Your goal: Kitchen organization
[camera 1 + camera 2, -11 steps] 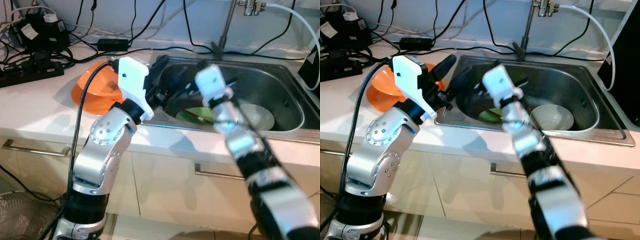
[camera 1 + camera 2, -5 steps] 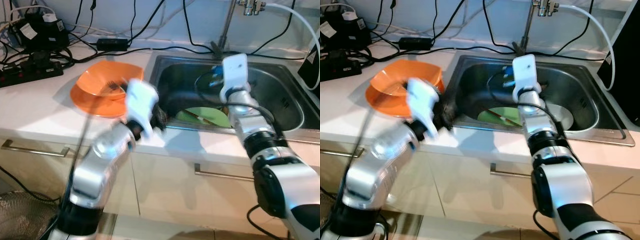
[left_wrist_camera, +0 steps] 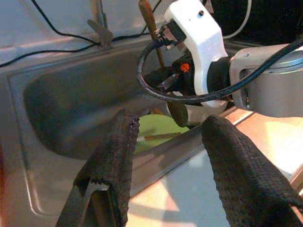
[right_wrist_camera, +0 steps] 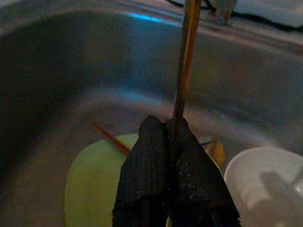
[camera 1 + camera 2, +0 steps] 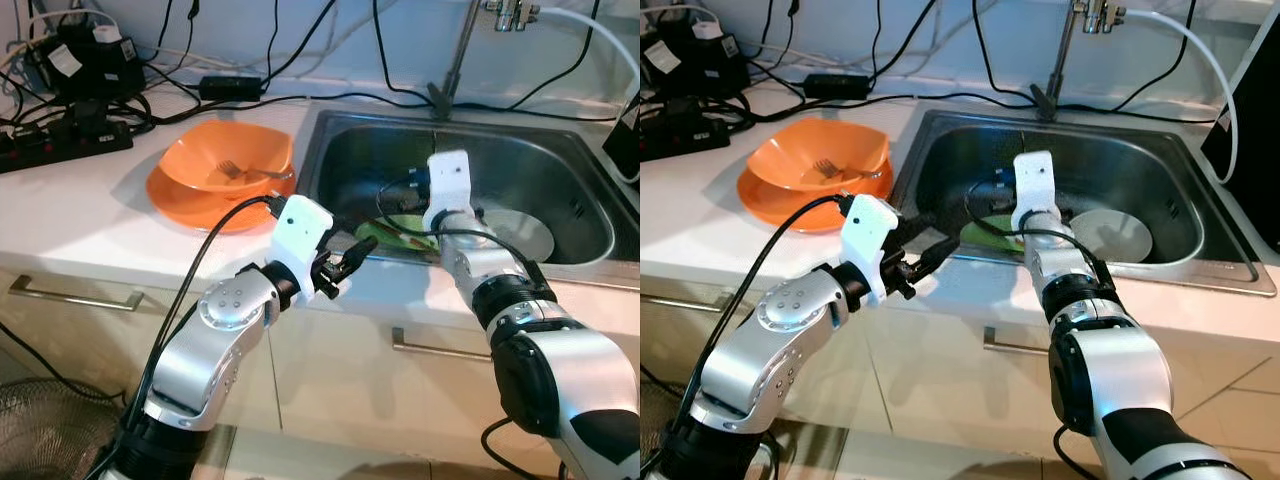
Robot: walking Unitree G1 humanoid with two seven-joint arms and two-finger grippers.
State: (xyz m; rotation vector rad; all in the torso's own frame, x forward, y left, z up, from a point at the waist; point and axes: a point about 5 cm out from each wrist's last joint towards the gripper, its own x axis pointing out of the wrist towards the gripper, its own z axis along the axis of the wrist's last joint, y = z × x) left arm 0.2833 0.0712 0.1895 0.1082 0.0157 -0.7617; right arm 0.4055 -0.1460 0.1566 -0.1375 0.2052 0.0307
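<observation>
White bench (image 5: 80, 215) with a steel sink (image 5: 580, 170) set into it, cables along the back wall. Down in the basin, right pincer (image 4: 173, 137) pressed together on a brown wooden spoon, pinching it low so most of the handle stands up past the fingertips. Directly below that pincer, a green plate (image 4: 90, 184) with a stick (image 4: 111, 139) lying on it; just beside, a white bowl (image 4: 265, 175). Left pincer (image 3: 168, 142) spread wide and holding nothing, hovering over the sink's front rim, close to the right wrist. Well off to its far side, an orange bowl (image 5: 225, 165) with a fork (image 5: 235, 172).

Risks, as judged: thin handle pivoting or slipping from such a low pinch during the lift; tip knocking the tap pipe (image 5: 455, 55); arms colliding, given how near they sit; loose cable snagging.
</observation>
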